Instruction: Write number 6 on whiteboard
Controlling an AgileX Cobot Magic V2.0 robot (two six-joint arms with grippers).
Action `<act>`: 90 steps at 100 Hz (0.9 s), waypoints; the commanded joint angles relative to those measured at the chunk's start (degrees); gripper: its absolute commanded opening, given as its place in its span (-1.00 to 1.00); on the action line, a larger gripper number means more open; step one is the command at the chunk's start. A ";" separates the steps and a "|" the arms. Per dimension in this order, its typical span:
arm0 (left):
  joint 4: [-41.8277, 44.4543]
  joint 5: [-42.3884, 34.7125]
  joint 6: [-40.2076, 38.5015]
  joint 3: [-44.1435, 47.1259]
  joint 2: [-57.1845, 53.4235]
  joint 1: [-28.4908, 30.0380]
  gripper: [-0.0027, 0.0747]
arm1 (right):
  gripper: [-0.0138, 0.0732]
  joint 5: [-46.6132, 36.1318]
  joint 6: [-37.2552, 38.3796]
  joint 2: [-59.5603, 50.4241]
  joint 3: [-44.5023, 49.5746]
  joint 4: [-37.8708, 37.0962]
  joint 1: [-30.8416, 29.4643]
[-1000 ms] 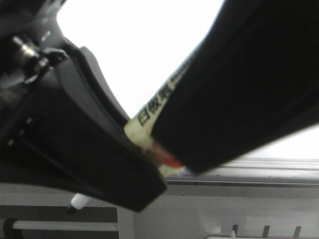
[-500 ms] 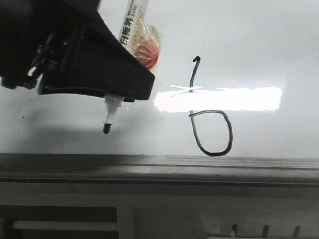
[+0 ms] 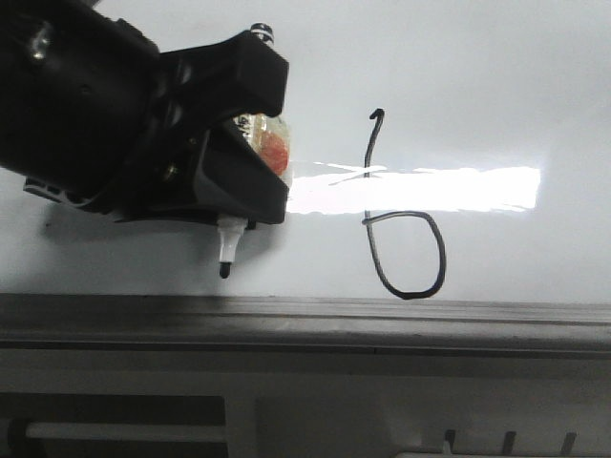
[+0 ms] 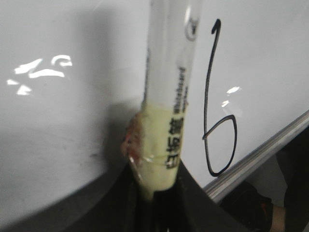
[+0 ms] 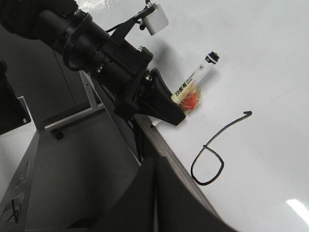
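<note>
The number 6 (image 3: 367,221) is drawn in thin black line on the whiteboard (image 3: 477,86), its loop just above the board's lower frame. My left gripper (image 3: 258,143) is shut on the white marker (image 3: 229,246), to the left of the 6. The black tip points down close to the board's lower edge; I cannot tell whether it touches. In the left wrist view the taped marker barrel (image 4: 169,72) rises from the left gripper (image 4: 157,193), beside the 6 (image 4: 206,96). My right gripper (image 5: 155,179) is shut on nothing, off the board's edge near the 6 (image 5: 205,147).
A grey metal frame strip (image 3: 382,310) runs along the board's near edge, with a ledge and rails below it. The right wrist view shows dark floor and metal stand legs (image 5: 72,121) beside the board. A bright glare band (image 3: 430,189) crosses the 6.
The left gripper, close against the camera a second ago, now sits at the left of the board. Since half a second ago it has turned, and the marker tip has dropped slightly toward the frame.
</note>
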 commanded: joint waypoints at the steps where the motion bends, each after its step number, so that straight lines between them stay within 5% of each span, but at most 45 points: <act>1: -0.66 -4.62 0.26 -1.94 0.17 0.15 -0.98 | -0.83 -3.46 0.20 -0.03 -1.91 0.30 -0.44; 27: -2.48 -13.23 0.26 -2.33 0.27 0.15 -0.98 | -0.83 -3.94 0.20 -0.03 -1.91 0.30 -0.44; 90: -2.59 -14.71 0.02 -2.33 4.28 0.15 -0.98 | -0.83 -4.92 0.20 0.07 -1.91 0.30 -0.44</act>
